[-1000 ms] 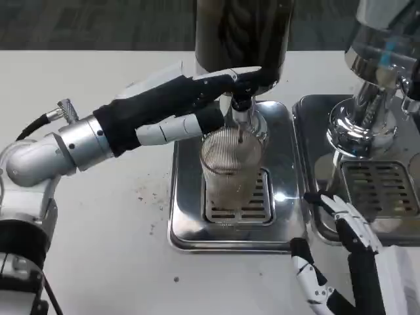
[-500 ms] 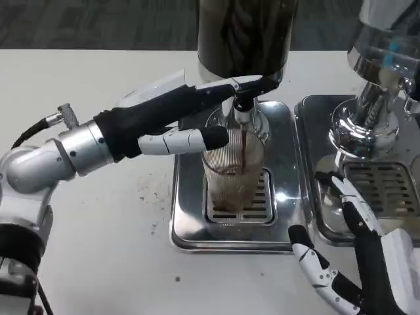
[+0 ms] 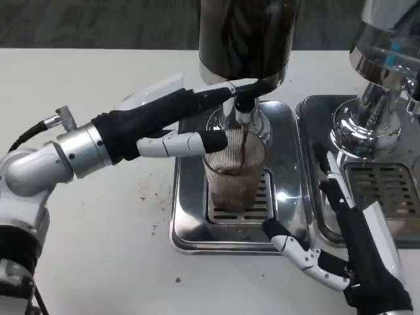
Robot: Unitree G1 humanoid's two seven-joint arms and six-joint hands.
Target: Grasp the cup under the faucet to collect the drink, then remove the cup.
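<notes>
So since the earlier frames the right hand [image 3: 341, 252] has slid forward and up along the gap between the trays, and the drink level in the cup [image 3: 234, 172] has climbed; dark liquid is still pouring now.

Counting stuff, biggest first: one white tabletop [image 3: 85, 262], two dispensers, two metal drip trays, two hands, one cup. The dark dispenser [image 3: 244, 39] sits at the far edge of the tabletop, top cut off by the frame. The shiny chrome dispenser [image 3: 384, 72] is at the far right corner, mostly cropped. One drip tray [image 3: 187, 223] is mid-tabletop, the second tray [image 3: 387, 190] runs off the right edge.

The left hand [image 3: 170, 121] reaches in from the left, upper fingers stretched to the faucet lever [image 3: 246, 85], a lower finger touching the cup's rim side. Can't tell if it truly grips the cup. The right hand has its fingers spread apart, holding nothing, hovering at the first tray's near right corner.

The ribbed clear cup stands on the tray grate right under the faucet, partly filled.
</notes>
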